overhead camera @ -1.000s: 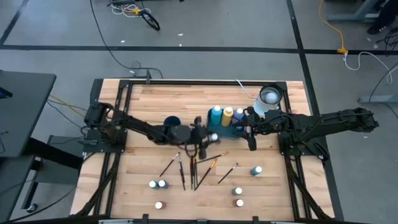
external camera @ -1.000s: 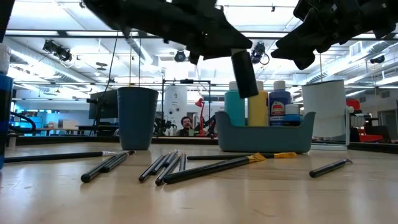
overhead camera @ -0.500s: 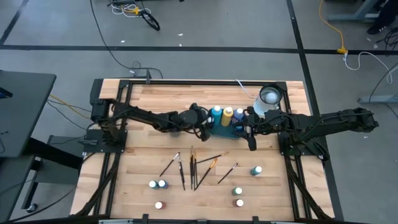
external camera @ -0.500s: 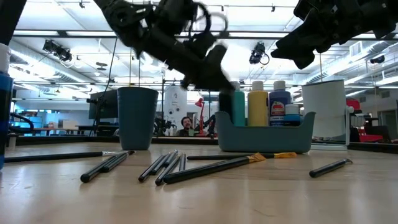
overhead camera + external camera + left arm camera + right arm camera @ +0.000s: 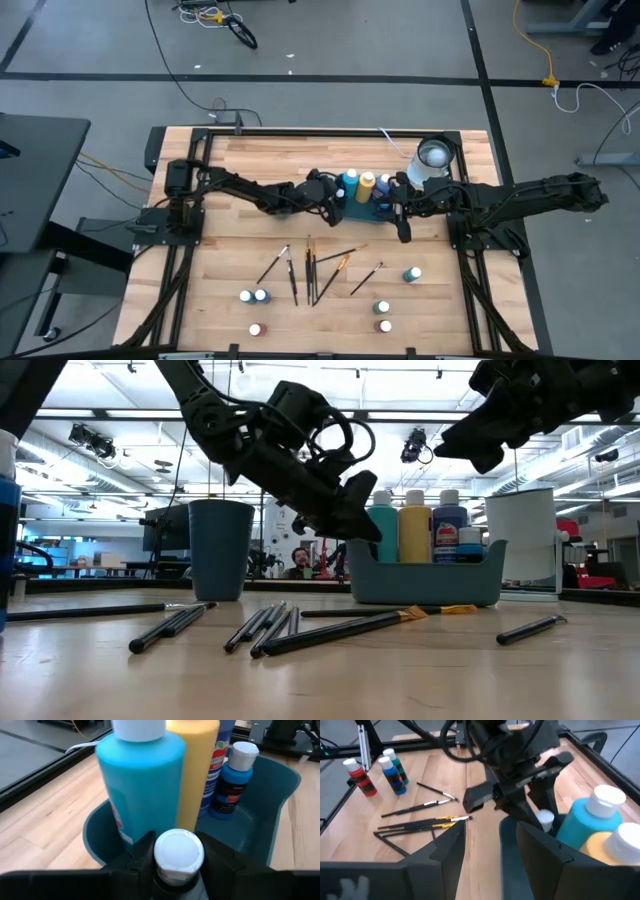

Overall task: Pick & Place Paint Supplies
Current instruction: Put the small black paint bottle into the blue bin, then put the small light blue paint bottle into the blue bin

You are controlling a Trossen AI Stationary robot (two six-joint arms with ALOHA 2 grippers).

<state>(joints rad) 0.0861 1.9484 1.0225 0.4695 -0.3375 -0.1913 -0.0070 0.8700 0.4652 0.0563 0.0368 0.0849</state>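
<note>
My left gripper is shut on a small white-capped bottle at the left end of the blue-grey caddy, just over its rim. The caddy holds tall light-blue and yellow bottles, a blue one, and a small blue bottle. Thin dark brushes lie flat on the wood nearer the front. Several small bottles stand upright along the near edge. My right gripper hangs open in the air by the caddy's right end, with nothing between its fingers. My left gripper pinches the small bottle just under its white cap, one finger on each side. The fingers come from the table's left, slanting down. The bottle stands about upright with its cap up. Its body is hidden below the fingers, so whether it rests on the caddy cannot be told.
A dark blue cup stands left of the caddy, and a white container stands at the back right. More small bottles stand near the front right. Bare wood lies along the far edge and at the table's left.
My left gripper has carried the small bottle from above the brushes toward the far edge, sinking as it went, to the caddy's left end. It has tipped more steeply down. My right gripper has kept still.
</note>
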